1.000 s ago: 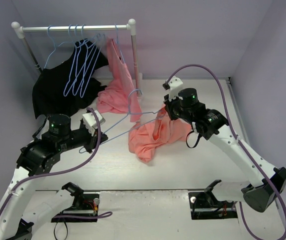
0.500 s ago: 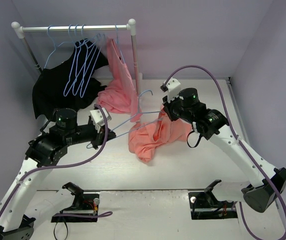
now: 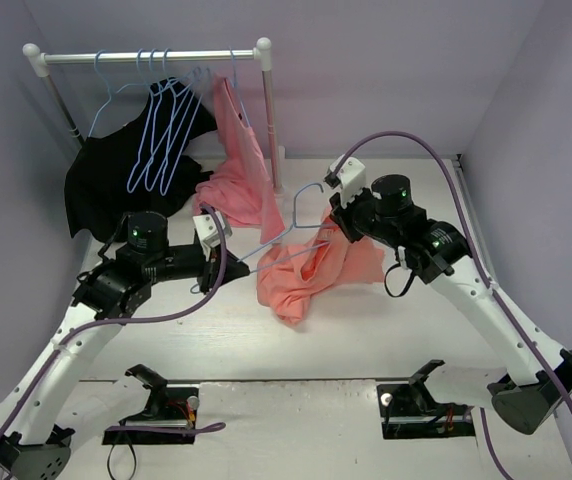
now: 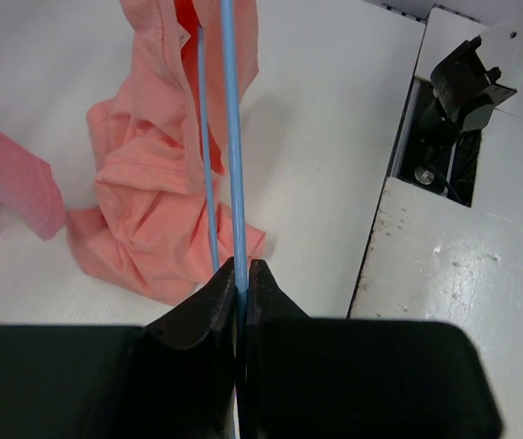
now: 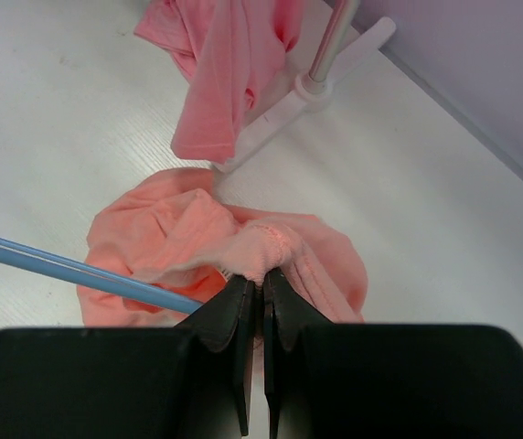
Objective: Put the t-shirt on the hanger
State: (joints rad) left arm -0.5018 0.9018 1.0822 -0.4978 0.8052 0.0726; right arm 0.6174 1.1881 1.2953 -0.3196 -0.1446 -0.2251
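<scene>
Salmon t-shirt (image 3: pixel 306 275) lies crumpled, hanger (image 4: pixel 233 137) seemingly poking inside

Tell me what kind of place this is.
Probably a robot test cell staged for laundry practice, not a home: plain lilac walls box in a white table, a left arm and right arm are bolted at its near edge, and a small clothes rack holds wire hangers.

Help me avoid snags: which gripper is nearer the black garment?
Left. Left gripper, on the hanger, sits right of the black garment; right gripper, on the t-shirt, is much farther right.
</scene>
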